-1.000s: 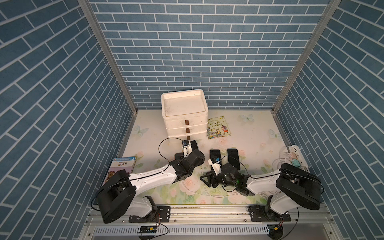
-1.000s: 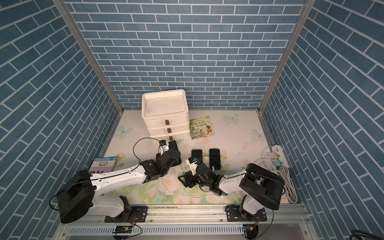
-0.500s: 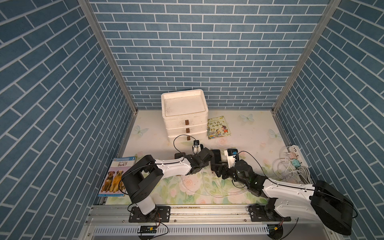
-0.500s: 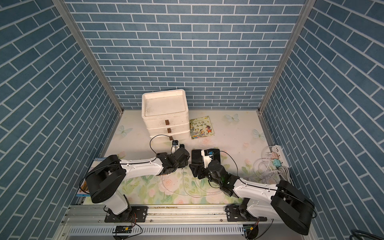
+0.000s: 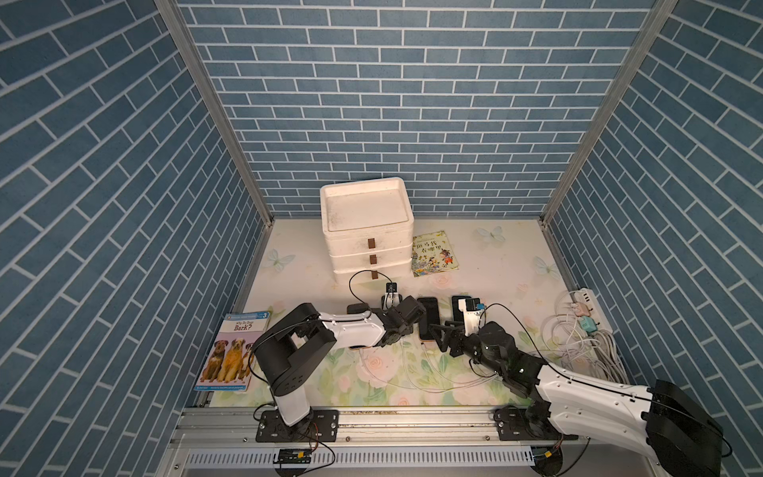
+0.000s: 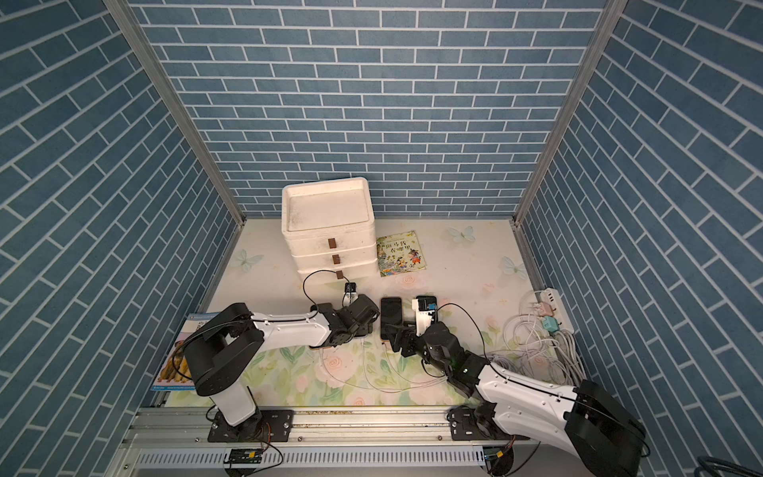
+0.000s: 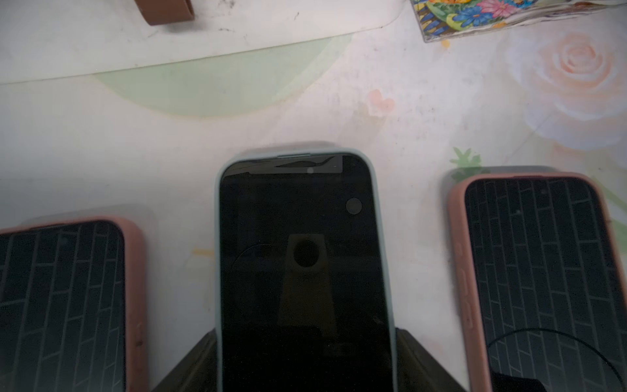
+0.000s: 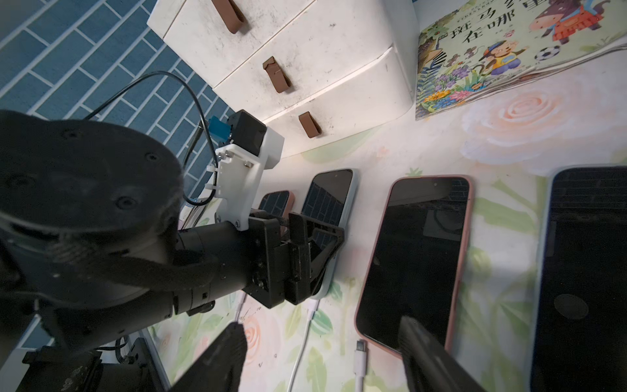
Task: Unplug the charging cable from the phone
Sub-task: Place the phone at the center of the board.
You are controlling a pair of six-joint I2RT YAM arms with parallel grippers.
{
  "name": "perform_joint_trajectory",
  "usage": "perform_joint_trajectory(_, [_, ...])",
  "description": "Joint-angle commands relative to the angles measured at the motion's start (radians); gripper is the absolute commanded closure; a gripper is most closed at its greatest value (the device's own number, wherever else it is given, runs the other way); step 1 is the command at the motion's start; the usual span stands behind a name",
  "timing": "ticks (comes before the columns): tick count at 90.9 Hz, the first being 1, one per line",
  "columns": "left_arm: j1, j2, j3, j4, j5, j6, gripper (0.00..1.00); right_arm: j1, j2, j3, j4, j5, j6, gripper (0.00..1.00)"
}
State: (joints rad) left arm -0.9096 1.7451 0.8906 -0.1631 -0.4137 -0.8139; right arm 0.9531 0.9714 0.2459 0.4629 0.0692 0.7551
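Right hand (image 8: 322,353) open, empty; only wrist cam shows unplugged cable (image 8: 360,351) beside phone (image 8: 417,258).

Four phones lie in a close row near the middle of the worktop (image 5: 495,256), with only narrow strips of bare surface between them. The left hand (image 8: 319,244) straddles the pale-cased phone (image 7: 302,271), filling the gap on each side. The right hand (image 8: 322,356) stands spread over the near end of the pink-cased phone (image 8: 417,258), where a loose cable plug (image 8: 360,353) lies just apart. White cables (image 5: 413,371) trail across the front. The drawer unit (image 5: 367,231) blocks the back, with a picture book (image 5: 433,254) beside it; a tangle of cords (image 5: 578,347) crowds the right edge. The back right corner is open.
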Motion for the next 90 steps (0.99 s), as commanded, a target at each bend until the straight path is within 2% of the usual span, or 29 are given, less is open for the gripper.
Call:
perform_joint_trajectory(1, [0.003,-0.004,-0.006,-0.070,-0.050,-0.007,1.00,-0.004,0.000,-0.014,0.004,0.003,0.015,0.24])
perform_joint_trajectory(20, [0.003,-0.003,0.002,-0.076,-0.045,-0.017,1.00,-0.004,0.006,-0.013,0.008,-0.002,0.015,0.24])
perform_joint_trajectory(40, [0.005,-0.072,0.039,-0.096,-0.135,-0.005,1.00,-0.004,-0.011,-0.021,0.005,-0.004,0.015,0.23])
perform_joint_trajectory(62, [0.005,0.009,0.062,-0.119,-0.132,-0.001,1.00,-0.005,-0.024,-0.025,0.009,-0.002,0.016,0.23])
perform_joint_trajectory(90, [0.002,0.029,0.047,-0.165,-0.189,-0.021,1.00,-0.005,-0.039,-0.033,0.016,-0.007,0.016,0.23])
